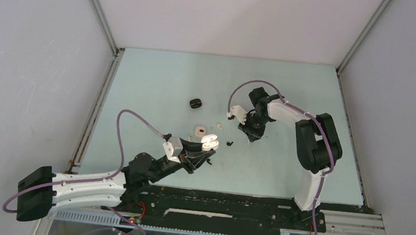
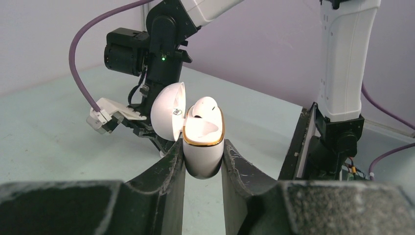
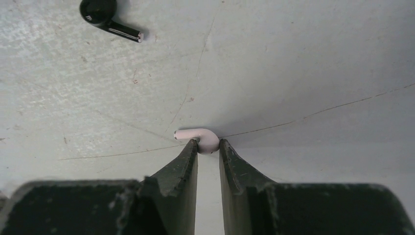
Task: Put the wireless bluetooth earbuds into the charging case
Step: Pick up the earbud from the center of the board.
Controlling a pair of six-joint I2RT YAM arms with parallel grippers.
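While the left arm reaches in from the near left, the left gripper (image 2: 203,147) is clamped tight on the lower body of a white, pebble-shaped plastic charging case (image 2: 204,164) with a gold rim. The case is held upright with its domed lid (image 2: 168,111) swung open toward the far side. One glossy white earbud (image 2: 206,105) already sits in it, and the rest of the well looks unfilled as far as this view shows.

On the pale green table (image 1: 157,78), a small rounded black case (image 1: 196,102) lies toward the far side. A beige rounded piece (image 1: 199,131) and tiny pale buds (image 1: 218,124) lie near the held case; they are too small to describe further. Right of those is a black short-stemmed plastic earbud (image 3: 103,12), apart from the rest.

Rightmost, the right gripper (image 3: 209,146) points down at the table. Its jaws are drawn to a narrow gap, with the tips against both sides of the bulbous head of a pale pink short-stemmed plastic earbud (image 3: 198,136). That bud lies on its side on the table, stem pointing toward the near side. How firmly it is pinched I cannot tell.

The bud should be nearly weightless, rigid and slick — likely to squirt out from hard fingertips or twist between them. The head is the sensible hold, since it leaves the stem clear to go down into the socket. The case, just as smooth, is best gripped low, as it is.
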